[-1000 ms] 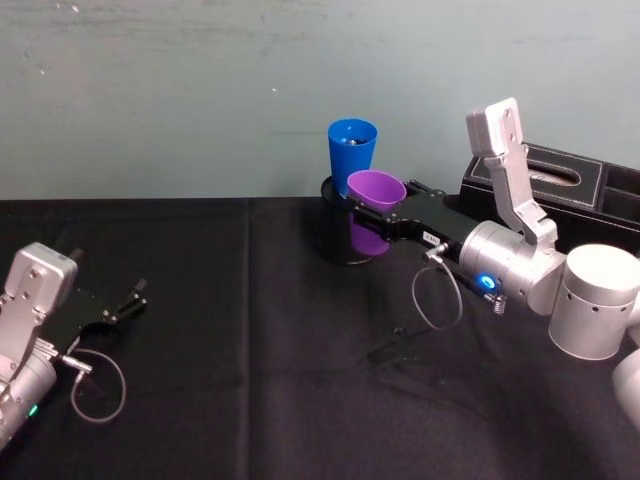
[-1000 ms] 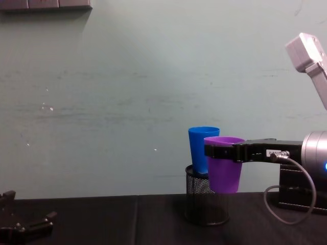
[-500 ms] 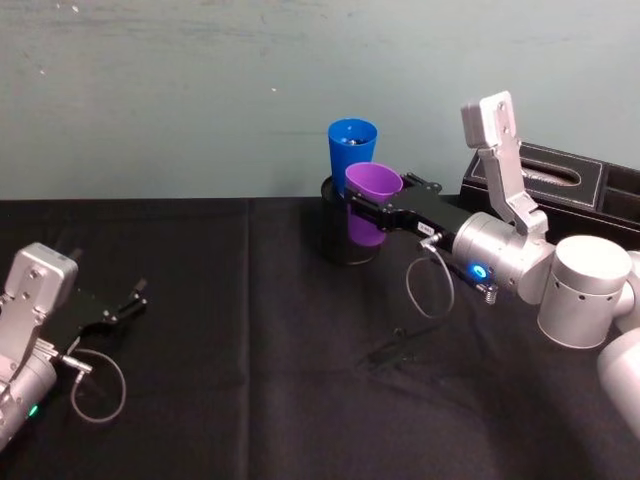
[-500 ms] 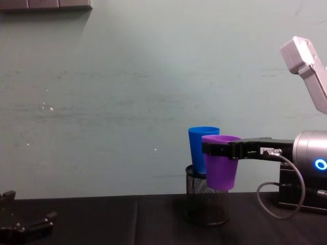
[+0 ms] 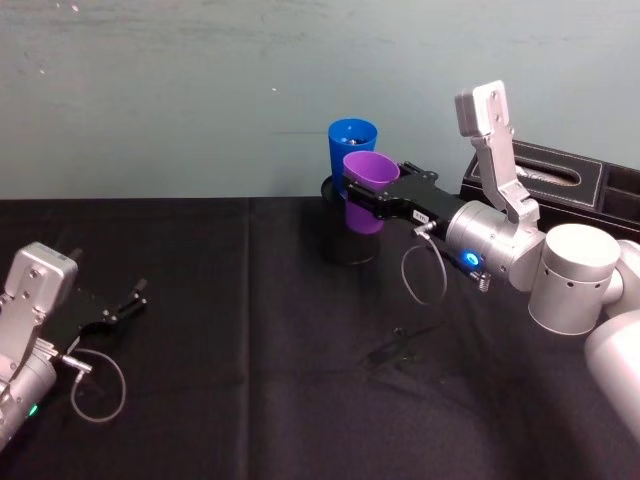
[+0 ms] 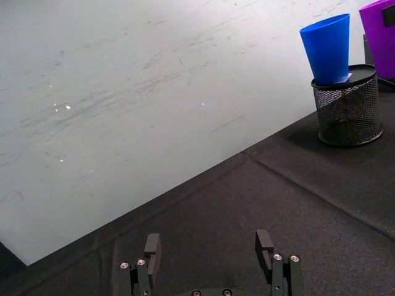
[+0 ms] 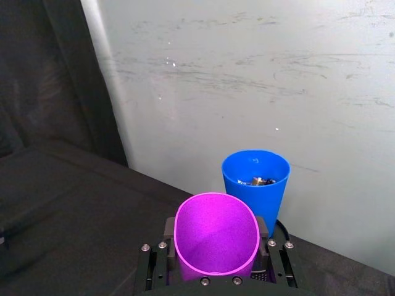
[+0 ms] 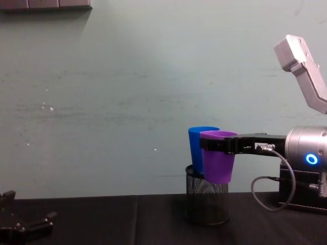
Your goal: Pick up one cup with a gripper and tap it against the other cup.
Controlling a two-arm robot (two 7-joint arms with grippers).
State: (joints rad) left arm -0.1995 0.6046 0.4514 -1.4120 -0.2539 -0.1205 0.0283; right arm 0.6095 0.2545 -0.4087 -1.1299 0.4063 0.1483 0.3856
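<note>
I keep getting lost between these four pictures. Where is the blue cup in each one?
Head view: the blue cup is at top centre, standing on the black mesh holder, just behind the purple cup.
Left wrist view: far off across the black cloth, on the holder.
Right wrist view: close, just beyond the purple cup's rim.
Chest view: right of centre, partly hidden by the purple cup.
Shared landmark: the black mesh holder beneath it.

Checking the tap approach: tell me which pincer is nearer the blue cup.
Right. The right pincer holds the purple cup beside the blue cup; the left pincer rests open far off.
</note>
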